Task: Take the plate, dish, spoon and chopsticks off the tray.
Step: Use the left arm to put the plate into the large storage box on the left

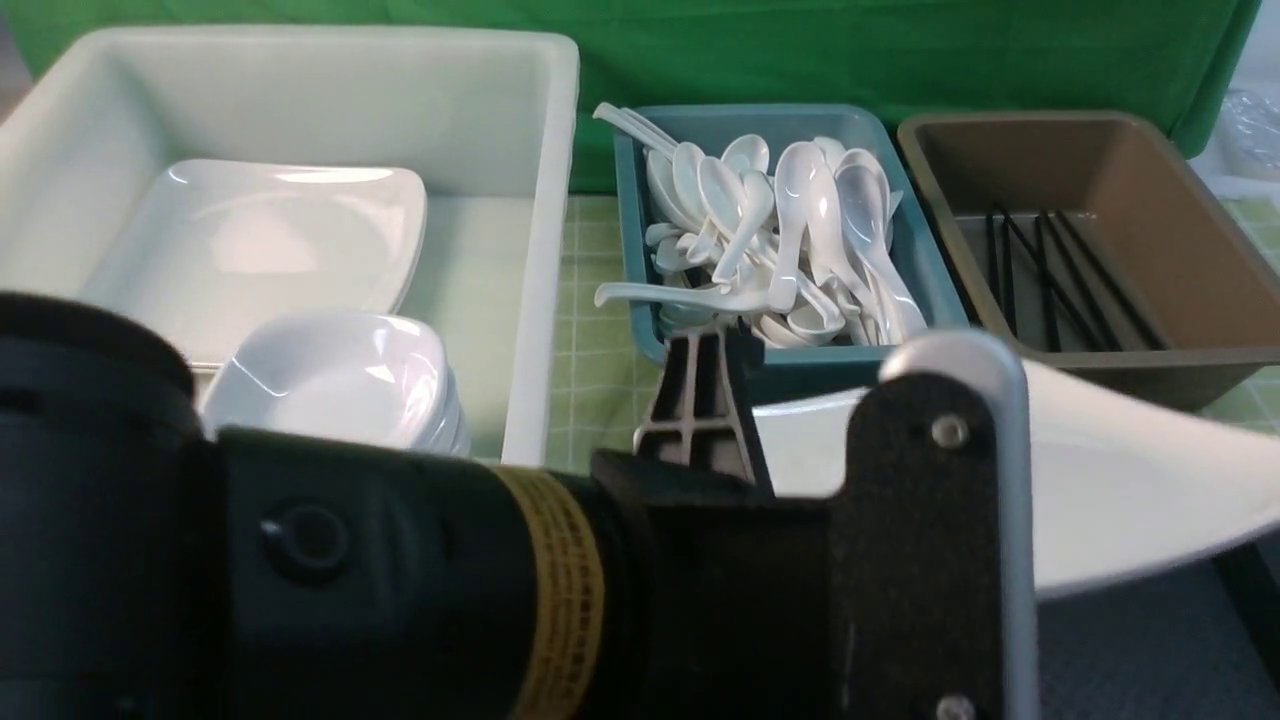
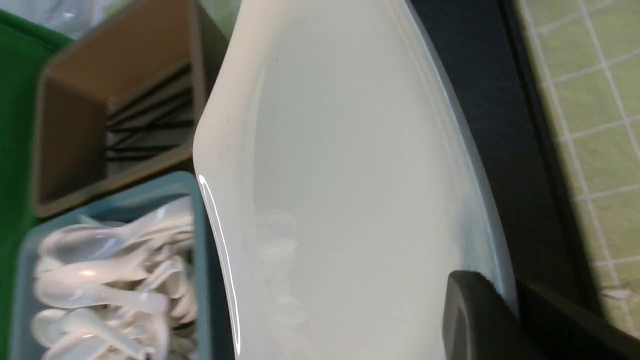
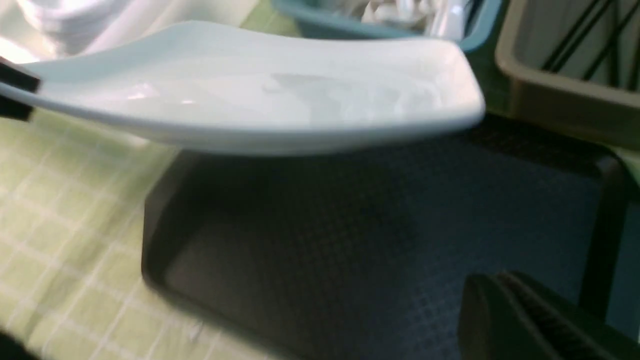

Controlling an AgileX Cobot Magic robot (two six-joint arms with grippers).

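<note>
left claw [image 2: 500,310] clamped on the plate [image 1: 1130,500] rim; plate held clear above the tray [image 3: 380,235], lower right of front view. right claw [image 3: 525,320] closed, empty. visible tray area bare: plate likely last; deposit in white tub [image 1: 480,120], upper left, pending

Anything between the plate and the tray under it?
Nothing. In the right wrist view the plate hangs over the tray, and the gap that shows holds only shadow on bare tray.
</note>
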